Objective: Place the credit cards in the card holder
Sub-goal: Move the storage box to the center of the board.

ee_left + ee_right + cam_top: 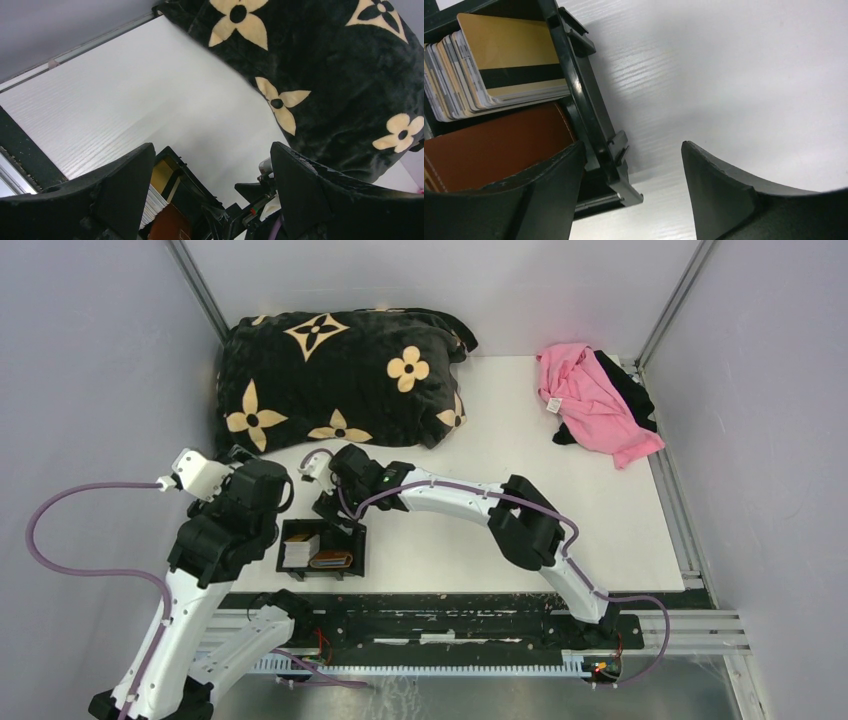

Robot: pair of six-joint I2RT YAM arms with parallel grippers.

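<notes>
From above, the right gripper (337, 515) hangs over the far right corner of a black tray (300, 524). Just on its near side, inside the tray, lie the credit cards (297, 553) and, beside them, the brown card holder (331, 561).

In the left wrist view, the left gripper (211, 150) stands wide apart, holding nothing. The tray sits low between its fingers, and a black flowered blanket (325, 75) lies beyond.

In the right wrist view, the jaws are apart and empty, straddling the tray's wall – one finger over the card holder's edge, the other over the bare white table (734, 75). The cards stand fanned just past the holder, a tan one outermost.
</notes>
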